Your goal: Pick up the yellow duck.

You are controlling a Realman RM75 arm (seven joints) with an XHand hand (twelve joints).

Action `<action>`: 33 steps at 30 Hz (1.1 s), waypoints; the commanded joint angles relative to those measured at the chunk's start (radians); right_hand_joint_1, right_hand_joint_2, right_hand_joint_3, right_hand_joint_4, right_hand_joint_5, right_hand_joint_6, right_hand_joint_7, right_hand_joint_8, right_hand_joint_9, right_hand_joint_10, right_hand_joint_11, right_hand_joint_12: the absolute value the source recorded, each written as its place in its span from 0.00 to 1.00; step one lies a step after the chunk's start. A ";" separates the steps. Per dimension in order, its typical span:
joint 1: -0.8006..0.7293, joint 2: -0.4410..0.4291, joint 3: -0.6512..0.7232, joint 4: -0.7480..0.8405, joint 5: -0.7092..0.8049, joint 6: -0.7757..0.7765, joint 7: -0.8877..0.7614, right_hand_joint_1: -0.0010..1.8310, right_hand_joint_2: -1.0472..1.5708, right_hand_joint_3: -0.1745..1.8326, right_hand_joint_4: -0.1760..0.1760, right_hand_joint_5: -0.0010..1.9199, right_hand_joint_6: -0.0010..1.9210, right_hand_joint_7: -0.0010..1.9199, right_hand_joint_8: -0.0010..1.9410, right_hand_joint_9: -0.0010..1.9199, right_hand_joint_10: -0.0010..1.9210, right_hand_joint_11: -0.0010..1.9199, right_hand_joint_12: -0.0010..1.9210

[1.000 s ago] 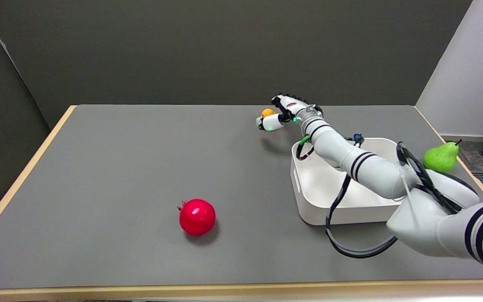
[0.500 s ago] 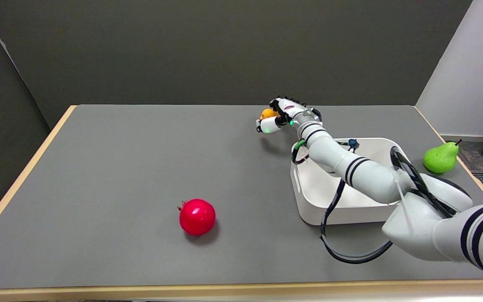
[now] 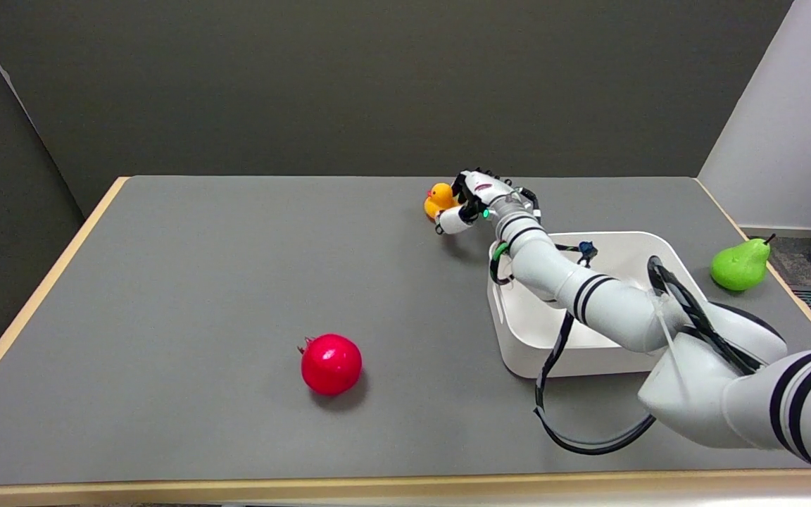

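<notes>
The yellow duck (image 3: 437,200) stands on the grey table (image 3: 201,296) near its far edge, just left of the white tray. My right hand (image 3: 470,201) is low against the duck's right side. Its dark fingers (image 3: 461,187) curl at the duck's far right, beside its head, and the white thumb (image 3: 451,220) lies on the near side, just below its body. The duck's head and left flank show clearly, while its right side is hidden by the hand. Whether the fingers press on the duck is not visible.
A white tray (image 3: 518,352) sits under my forearm, right of the duck. A red pomegranate (image 3: 331,363) lies near the table's front middle. A green pear (image 3: 739,264) rests by the right edge. A black cable loops from the arm over the table.
My right hand has come down and a little toward the near side, closing in around the duck. More of the duck shows now, slightly further left than before.
</notes>
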 commanded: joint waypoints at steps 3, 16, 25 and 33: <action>-0.041 -0.010 -0.004 0.035 -0.063 0.051 0.001 0.54 0.88 0.23 0.04 0.28 0.87 0.17 0.97 0.25 0.95 0.05 0.91; -0.066 -0.001 0.013 0.073 -0.075 0.050 0.009 0.47 0.84 0.33 0.04 0.17 0.79 0.05 0.90 0.09 0.97 0.00 0.91; -0.059 -0.001 0.015 0.086 -0.075 0.048 0.009 0.36 0.67 0.56 0.14 0.05 0.18 0.09 0.38 0.09 0.52 0.00 0.59; -0.045 -0.008 0.008 0.081 -0.075 0.039 0.009 0.36 0.66 0.57 0.18 0.03 0.15 0.07 0.33 0.08 0.46 0.00 0.55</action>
